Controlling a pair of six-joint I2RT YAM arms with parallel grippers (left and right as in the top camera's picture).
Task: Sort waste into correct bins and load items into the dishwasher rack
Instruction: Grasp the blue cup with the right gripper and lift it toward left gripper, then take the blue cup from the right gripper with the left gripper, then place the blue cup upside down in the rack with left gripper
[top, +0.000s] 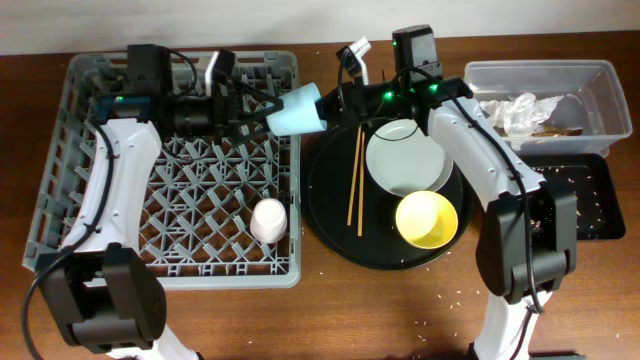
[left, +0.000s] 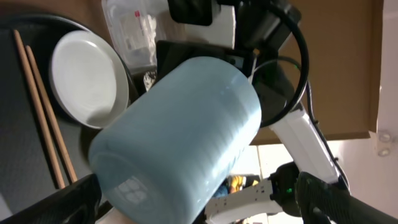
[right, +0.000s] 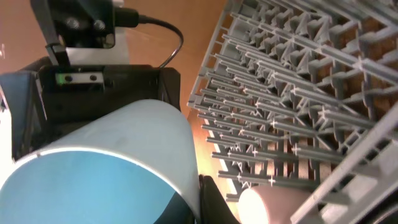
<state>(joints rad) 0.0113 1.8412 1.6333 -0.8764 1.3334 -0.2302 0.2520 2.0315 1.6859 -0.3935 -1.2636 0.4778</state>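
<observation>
Light-blue cup (top: 297, 110) is hanging, seemingly rim-pinched, in the right gripper (top: 331, 102); left gripper (top: 262, 112) is gaping wide around its base.

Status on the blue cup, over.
Right gripper shut on light-blue cup, above rack edge. Left gripper open around its base. Nothing blocking.

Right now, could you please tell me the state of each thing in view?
blue cup: on its side, airborne, gripped by right end effector
left end effector: open around cup's base
pink cup: in rack
plate: empty, on round tray
bowl: empty, upright
chopsticks: lying flat together
tub: holds tissue
black tray: strewn with crumbs
</observation>
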